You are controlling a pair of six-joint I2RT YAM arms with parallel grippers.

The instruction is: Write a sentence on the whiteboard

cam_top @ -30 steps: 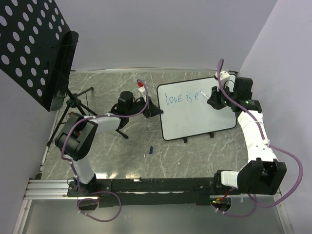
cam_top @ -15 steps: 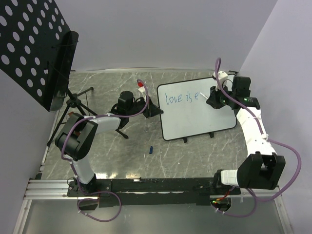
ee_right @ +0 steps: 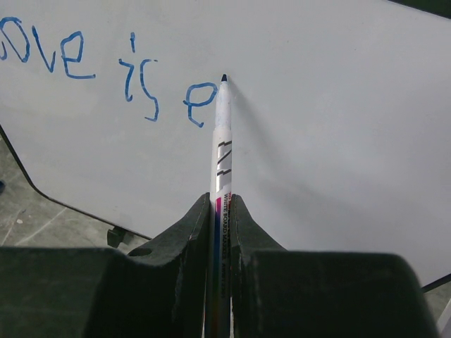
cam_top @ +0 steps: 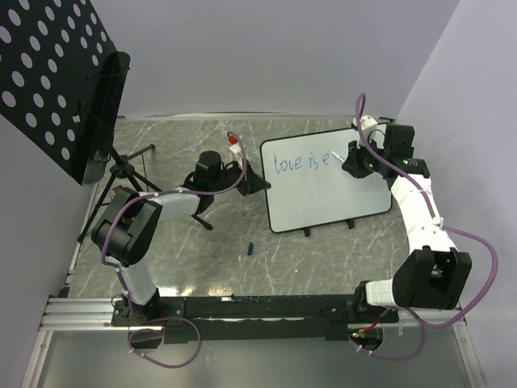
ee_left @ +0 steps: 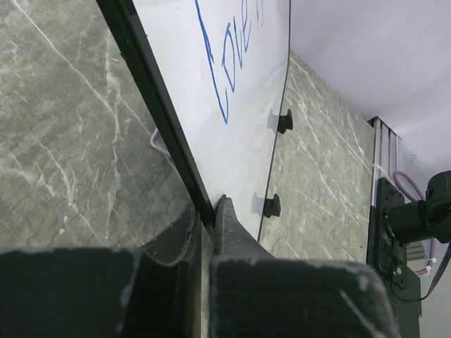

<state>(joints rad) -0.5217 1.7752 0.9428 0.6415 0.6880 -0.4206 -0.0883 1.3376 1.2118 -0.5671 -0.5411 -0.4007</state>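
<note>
Two grips: right tool [ee_right: 220, 202] on marker [ee_right: 222, 141], left tool [ee_left: 208, 209] on whiteboard [ee_left: 259, 77].

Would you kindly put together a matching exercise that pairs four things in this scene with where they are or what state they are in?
Column one:
1. marker
2. left tool
3. small blue object
4. writing

Column two:
A. shut on the edge of the whiteboard
B. lying on the table, in front of the board
C. blue, reads "love is e"
D. held in the right tool, tip just right of the last letter

Pairs: 1-D, 2-A, 3-B, 4-C
</note>
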